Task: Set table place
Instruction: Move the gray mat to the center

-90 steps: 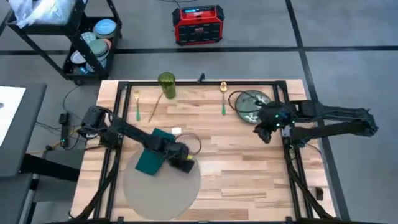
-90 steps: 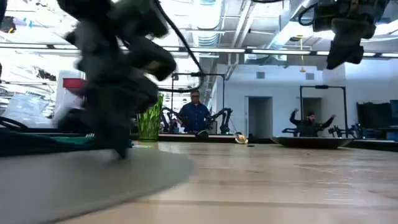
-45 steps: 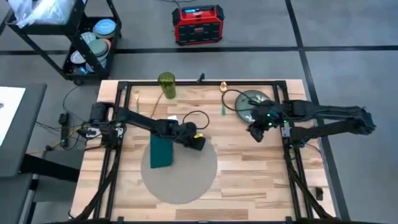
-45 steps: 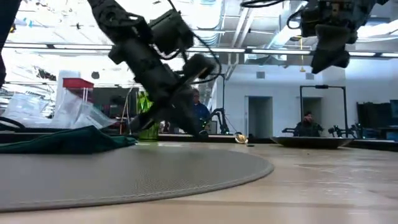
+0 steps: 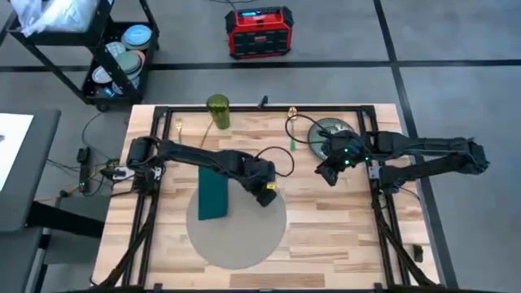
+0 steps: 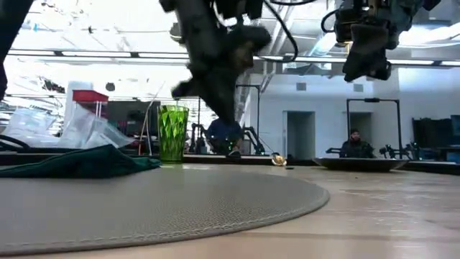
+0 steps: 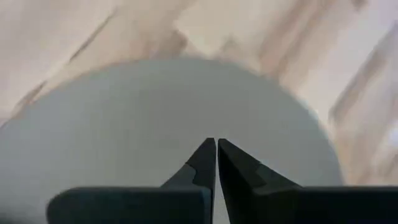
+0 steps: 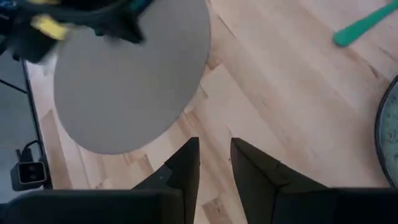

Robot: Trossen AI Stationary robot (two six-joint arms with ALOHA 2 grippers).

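Note:
The round grey-beige mat [image 5: 236,236] lies flat on the wooden table [image 5: 342,236], near the middle of its near half. It also shows in the low view [image 6: 144,201]. A dark green cloth [image 5: 213,198] lies on the mat's left part. My left gripper [image 5: 269,197] is shut and hangs above the mat's far right edge, clear of it [image 6: 219,108]. My right gripper [image 5: 324,175] is open and high over bare wood, just near of the dark green plate [image 5: 330,137]. Its fingers [image 8: 186,162] have nothing between them.
A green glass [image 5: 217,110] stands at the far edge. A green-handled fork [image 5: 179,145] lies far left and a green-handled spoon [image 5: 292,138] beside the plate. Bare wood spreads right of the mat. People stand in the room behind [image 6: 353,142].
My left gripper has gone toward the table's right and far edges and dragged the mat with it. The mat, with the cloth on it, has slid in from the near left edge. The gripper has since risen off the mat. My right gripper has drifted toward the table's left.

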